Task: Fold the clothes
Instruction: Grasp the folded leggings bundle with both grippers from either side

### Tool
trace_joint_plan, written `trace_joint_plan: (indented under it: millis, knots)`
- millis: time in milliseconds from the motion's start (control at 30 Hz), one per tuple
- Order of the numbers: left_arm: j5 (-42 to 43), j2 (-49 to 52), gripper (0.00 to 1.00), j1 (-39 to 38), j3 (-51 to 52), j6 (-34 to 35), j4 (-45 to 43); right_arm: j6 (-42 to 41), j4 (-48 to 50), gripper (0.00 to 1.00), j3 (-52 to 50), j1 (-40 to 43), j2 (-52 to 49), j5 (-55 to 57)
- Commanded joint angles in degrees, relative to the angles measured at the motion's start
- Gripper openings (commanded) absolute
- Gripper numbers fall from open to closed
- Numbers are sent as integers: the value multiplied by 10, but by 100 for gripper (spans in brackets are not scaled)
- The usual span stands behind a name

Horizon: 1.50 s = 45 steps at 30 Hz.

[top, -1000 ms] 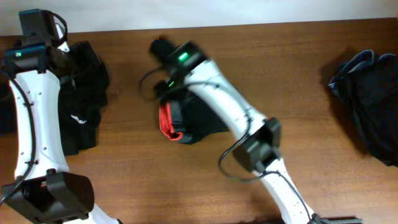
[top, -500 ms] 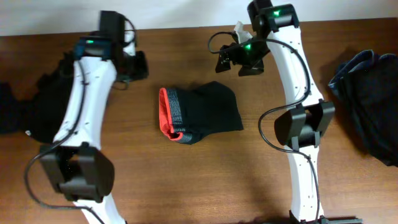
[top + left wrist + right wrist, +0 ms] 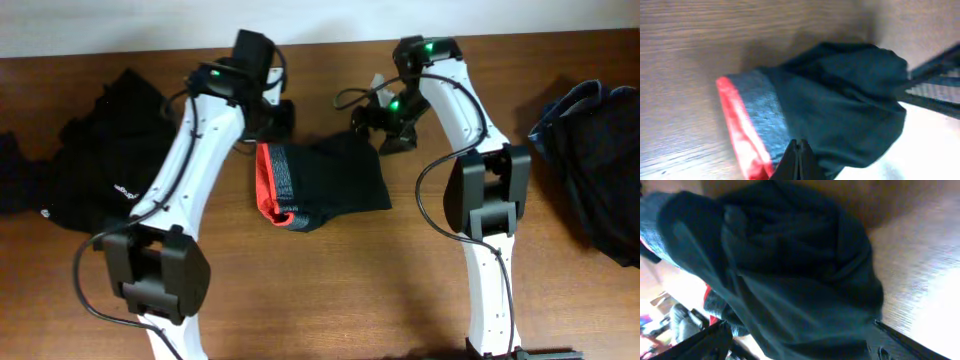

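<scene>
1. The folded black trousers (image 3: pixel 335 185), soft cloth with a speckled grey knit waistband and a bright red lining, are lying as a compact bundle at the middle of the brown wooden table (image 3: pixel 330 300). They are sitting between the two arms, with the red-edged waistband facing the left arm's side.
2. The left gripper (image 3: pixel 797 146) is hanging over the bundle near the waistband with its fingers pressed together. The pictures are not showing whether any cloth is nipped between them.
3. The right gripper (image 3: pixel 388 122) is hovering at the bundle's far corner with its fingers standing wide apart. Black cloth is lying under the gap, and nothing is clamped.
4. The trousers are looking light, limp and thin, so they are likely going to sag and drape wherever they are lifted. The stacked layers are likely going to slide over one another.
5. The knit waistband is looking thicker and grippier than the legs, so its two corners are offering the firmest hold. A pinch there, one gripper at each corner and through all the layers, is probably going to keep the fold together.
6. A heap of black garments (image 3: pixel 110 165) with a small white logo is lying at the table's left end, and a navy and black heap (image 3: pixel 590 150) is lying at the right end. Both are well apart from the bundle.
</scene>
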<state>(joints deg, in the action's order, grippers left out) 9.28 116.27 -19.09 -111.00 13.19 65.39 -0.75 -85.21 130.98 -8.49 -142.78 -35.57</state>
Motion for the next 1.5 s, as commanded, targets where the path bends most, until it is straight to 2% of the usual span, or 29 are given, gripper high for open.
trace_joint_plan:
  millis: [0, 267, 400, 633, 1033, 1467]
  knots:
    - [10, 4, 1, -22, 4, -9, -1, 24, 4, 91, -20, 17, 5, -49]
    - [10, 35, 1, -43, 4, -9, -2, 36, 3, 95, -22, 35, 5, -44]
    - [10, 70, 1, -53, 4, -9, -2, 49, -3, 100, -22, 45, 5, -43]
    - [-3, 117, 1, -59, 4, -9, -4, 51, 1, 99, -47, 48, 5, -43]
    - [-123, 124, 1, -51, 4, -18, 44, 50, 49, 99, -128, 47, 5, -83]
    - [-121, 164, 1, -22, 19, -26, 45, 54, 82, 99, -168, 17, 5, -106]
